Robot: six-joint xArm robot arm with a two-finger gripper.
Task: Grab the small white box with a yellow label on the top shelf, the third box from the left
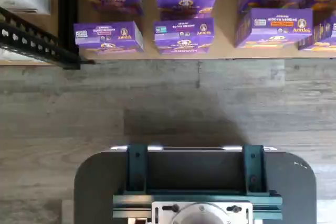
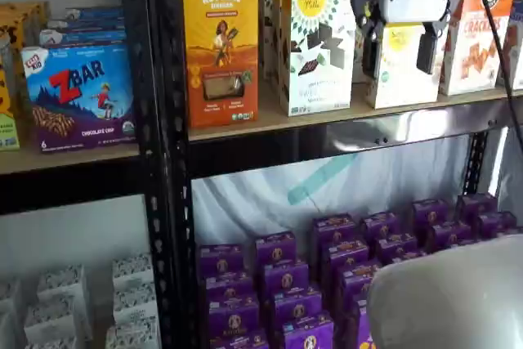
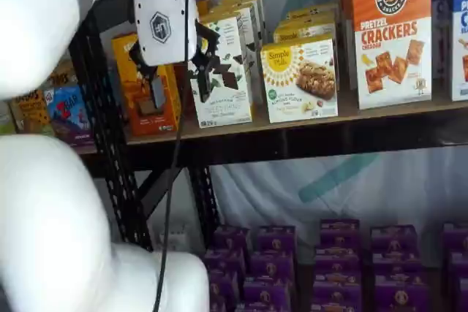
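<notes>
The small white box [image 3: 300, 78] with a yellow sun-like circle stands on the top shelf [image 3: 307, 128], between a taller white box and an orange cracker box. In a shelf view it [image 2: 399, 89] shows partly behind my fingers. My gripper [image 2: 399, 61] hangs in front of the shelf [image 2: 270, 123], its white body above two black fingers with a plain gap between them, holding nothing. In a shelf view the gripper [image 3: 179, 82] shows well out from the boxes and apart from the small white box. The wrist view shows neither the box nor the fingers.
A taller white box with chocolate squares [image 2: 319, 46] and an orange Revival box [image 2: 221, 46] stand to the left, a cracker box [image 3: 391, 34] to the right. Purple boxes [image 1: 184, 35] fill the floor level below. Black uprights [image 2: 163, 161] frame the bay. A cable [image 3: 174, 180] hangs from the gripper.
</notes>
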